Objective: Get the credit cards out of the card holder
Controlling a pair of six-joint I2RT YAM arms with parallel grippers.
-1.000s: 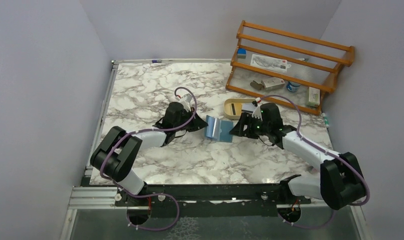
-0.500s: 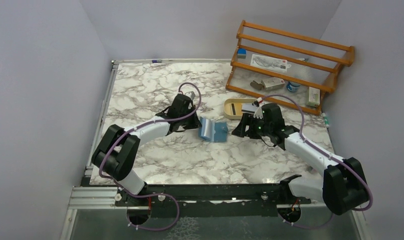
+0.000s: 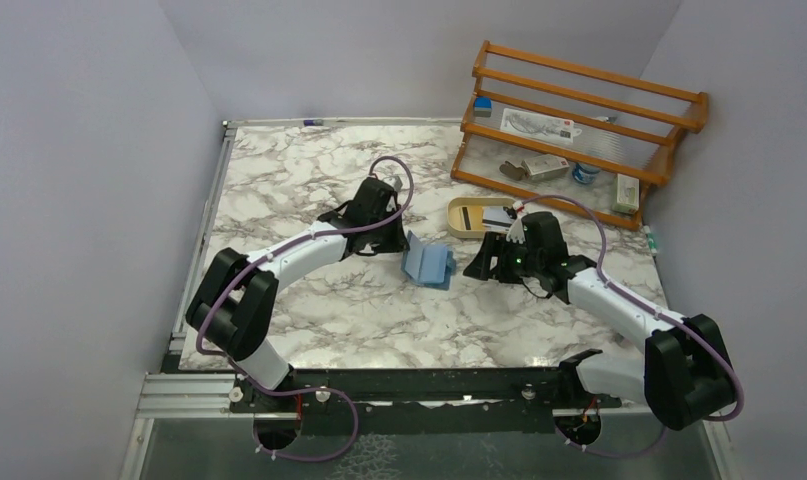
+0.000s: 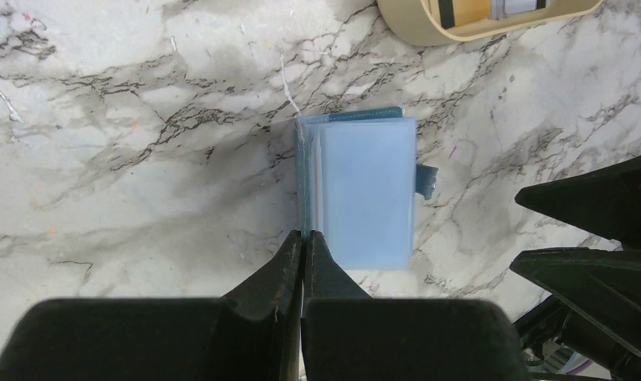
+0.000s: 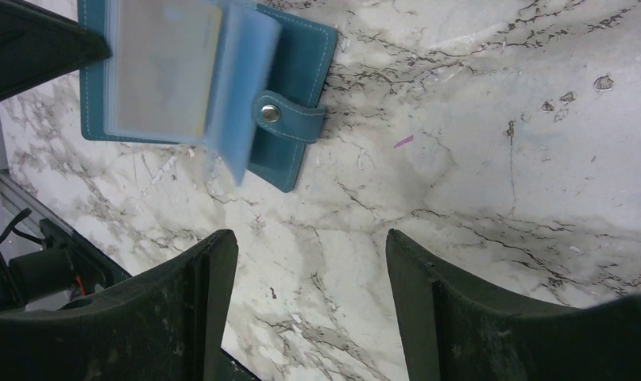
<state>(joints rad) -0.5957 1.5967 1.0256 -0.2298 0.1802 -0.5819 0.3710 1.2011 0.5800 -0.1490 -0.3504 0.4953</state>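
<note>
The card holder (image 3: pixel 427 265) lies open on the table between the 2 arms, a little toward the far side. It is a small teal wallet of leather-like material with pale stitching along its edges. A short closing tab (image 5: pixel 283 117) with 1 round metal snap juts from its side. Inside is a stack of pale blue, translucent plastic sleeves (image 4: pixel 368 190), and 1 sleeve stands partly lifted and blurred. A dull yellowish-grey rectangle shows through the front sleeve; whether it is a card cannot be told.

The left gripper (image 4: pixel 303 236) has its 2 black fingers pressed together on the holder's left cover, which stands up edge-on. The right gripper (image 5: pixel 309 238) hovers over bare marble just beside the tab side of the holder. Its 2 fingers are spread wide, touching and holding nothing.

Beyond the holder sits a tan oval tray (image 4: pixel 412 28) with a smooth rim. In it lie a yellow-orange credit card (image 4: pixel 468 9) with a black stripe and a whitish credit card (image 4: pixel 525 6), side by side. Both are cropped in the left wrist view and show no legible print.

The table (image 3: pixel 309 180) has a white marble pattern with grey veins. At the far right corner leans a slatted wooden rack (image 3: pixel 579 75) holding several small packets; their labels are too small to read
</note>
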